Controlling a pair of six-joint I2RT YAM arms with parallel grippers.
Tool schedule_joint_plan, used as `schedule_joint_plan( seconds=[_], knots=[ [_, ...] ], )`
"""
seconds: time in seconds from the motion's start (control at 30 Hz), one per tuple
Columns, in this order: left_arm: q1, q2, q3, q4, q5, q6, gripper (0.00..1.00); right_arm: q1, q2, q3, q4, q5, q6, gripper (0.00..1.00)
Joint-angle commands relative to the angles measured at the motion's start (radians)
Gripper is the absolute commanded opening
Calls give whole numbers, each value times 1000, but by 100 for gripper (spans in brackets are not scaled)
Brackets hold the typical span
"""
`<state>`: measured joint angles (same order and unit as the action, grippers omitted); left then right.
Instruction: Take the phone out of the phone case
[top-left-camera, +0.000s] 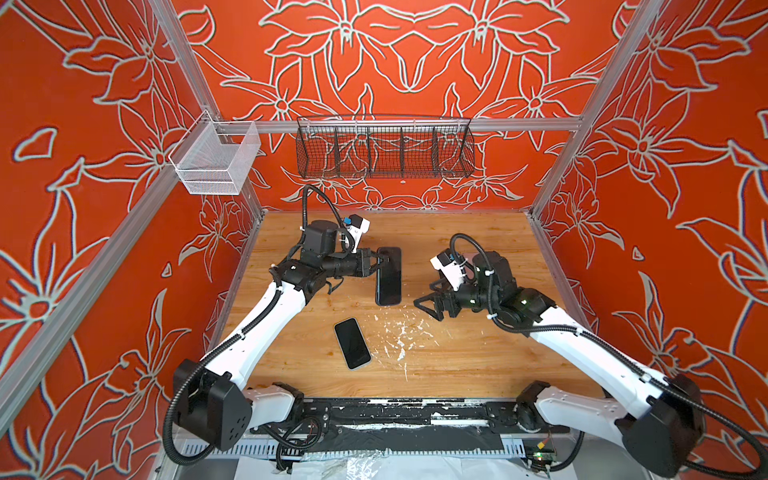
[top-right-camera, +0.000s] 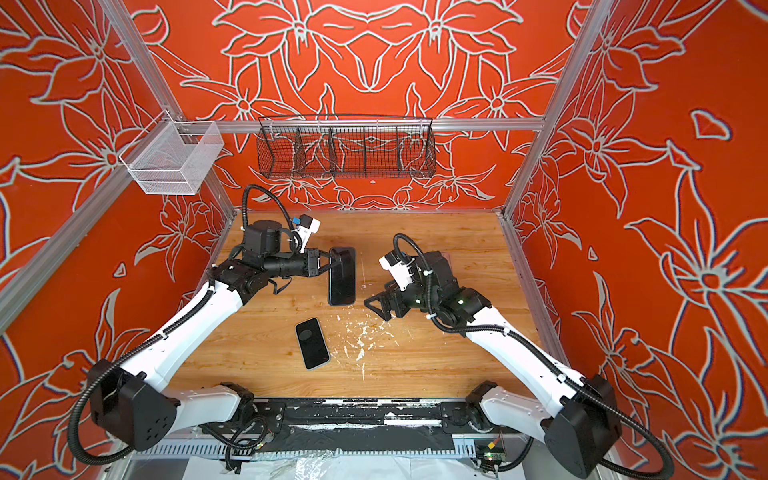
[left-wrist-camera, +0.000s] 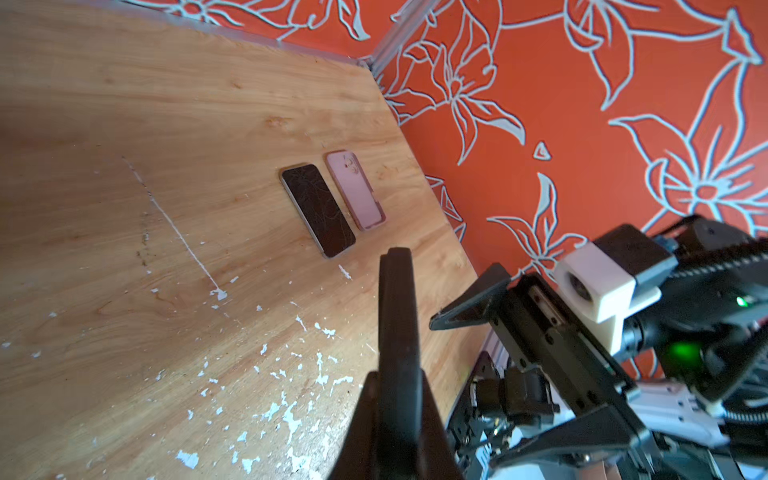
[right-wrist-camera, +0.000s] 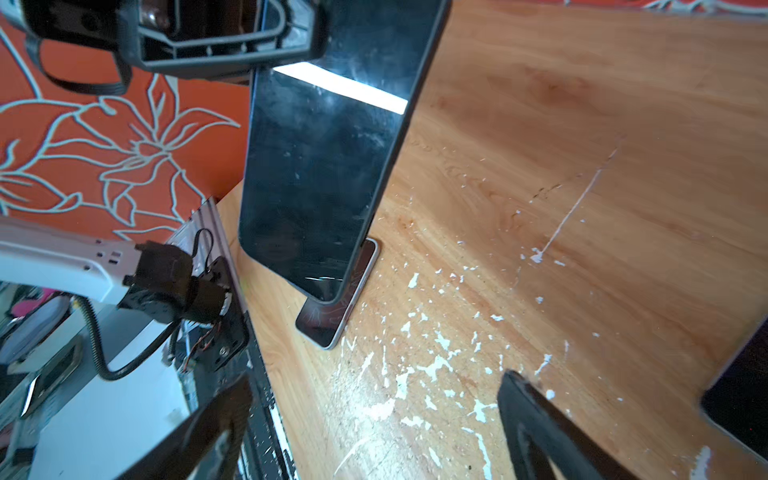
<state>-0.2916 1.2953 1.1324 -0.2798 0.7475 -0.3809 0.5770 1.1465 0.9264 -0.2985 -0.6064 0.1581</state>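
Wooden table (top-left-camera: 478, 361), surface marred by white flecks (top-left-camera: 401, 340). Dark phone (top-left-camera: 352, 343) lies flat near front. Second phone (left-wrist-camera: 318, 210) lies just beside pink case (left-wrist-camera: 355, 190).

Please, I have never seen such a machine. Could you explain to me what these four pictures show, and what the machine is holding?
This is a robot with two arms, each ending in a claw, over a wooden table. Two pictures look down on the whole scene from above; the other two come from cameras on the wrists, close to the claws. The left claw is shut on a black phone-shaped slab, held above the table; whether it is a cased phone or only a case, I cannot tell. The right claw is open and empty. A dark phone lies flat on the table. The left wrist picture also shows another dark phone and a pink case, side by side.
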Motion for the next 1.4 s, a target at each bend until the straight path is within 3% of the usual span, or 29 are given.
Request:
schedule_joint_plan(
  seconds=[0.0, 0.13, 0.47, 0.97, 1.13, 1.37],
  knots=[
    [50, 34, 8, 71, 204, 37, 0, -3, 43, 65, -94, -151, -87, 91],
    [67, 50, 31, 41, 264, 88, 0, 5, 75, 89, -99, -171, -112, 88],
    [82, 45, -24, 173, 416, 47, 0, 74, 184, 130, -73, -197, -142, 80],
    [81, 8, -68, 212, 420, 11, 0, 108, 205, 159, -27, -301, -134, 58],
    [81, -8, -103, 305, 423, -64, 0, 112, 222, 164, -23, -327, -137, 55],
    [81, -22, -108, 309, 424, -77, 0, 120, 227, 166, -7, -338, -125, 47]
  ],
)
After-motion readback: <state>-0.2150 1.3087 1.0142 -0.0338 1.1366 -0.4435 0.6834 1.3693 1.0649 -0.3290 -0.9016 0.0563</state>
